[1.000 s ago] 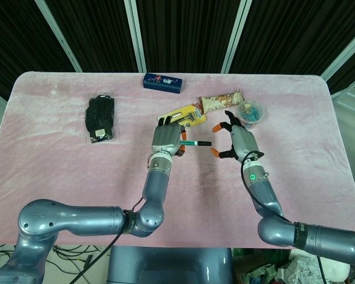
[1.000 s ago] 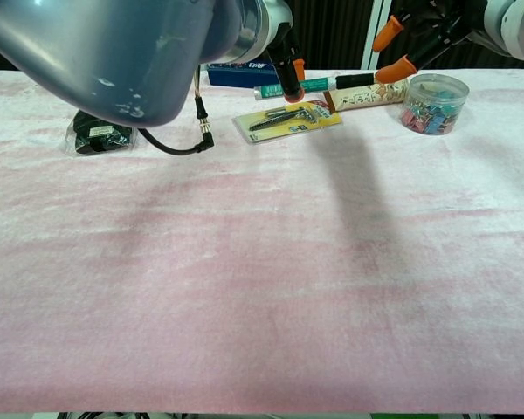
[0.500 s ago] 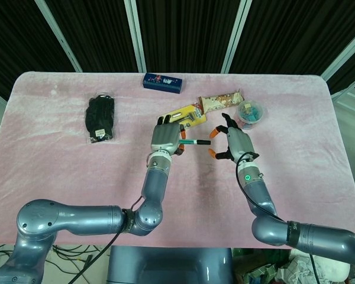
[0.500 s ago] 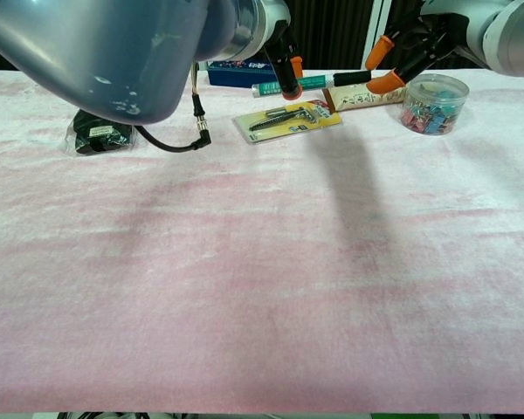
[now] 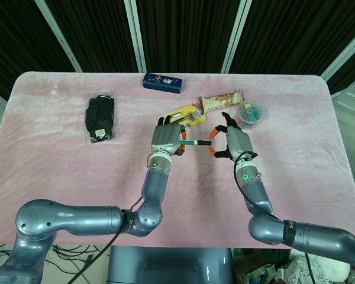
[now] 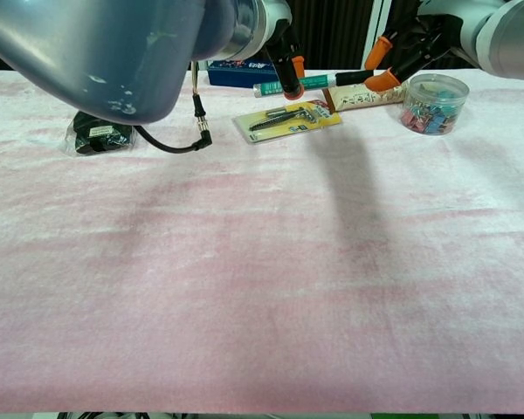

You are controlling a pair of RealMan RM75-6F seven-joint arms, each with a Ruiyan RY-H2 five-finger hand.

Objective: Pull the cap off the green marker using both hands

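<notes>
My left hand (image 5: 167, 137) holds the green marker (image 5: 192, 142) level above the pink table, its black cap (image 5: 204, 142) pointing toward my right hand (image 5: 232, 142). The right hand's orange fingertips (image 5: 212, 132) are spread above and below the end of the cap. In the chest view the marker (image 6: 310, 83) sticks out of my left hand (image 6: 269, 26). There the cap (image 6: 349, 78) reaches a lower fingertip (image 6: 378, 82) of my right hand (image 6: 419, 44). I cannot tell whether that fingertip touches it. The upper fingers stand apart from the cap.
On the table behind the hands lie a yellow tool package (image 5: 183, 115), a snack bar (image 5: 220, 102) and a clear jar of clips (image 5: 250, 112). A blue box (image 5: 163, 83) sits at the back and a black glove (image 5: 100, 118) to the left.
My right hand has moved left, bringing its spread fingertips up around the end of the cap. The left hand and the marker have stayed put.
</notes>
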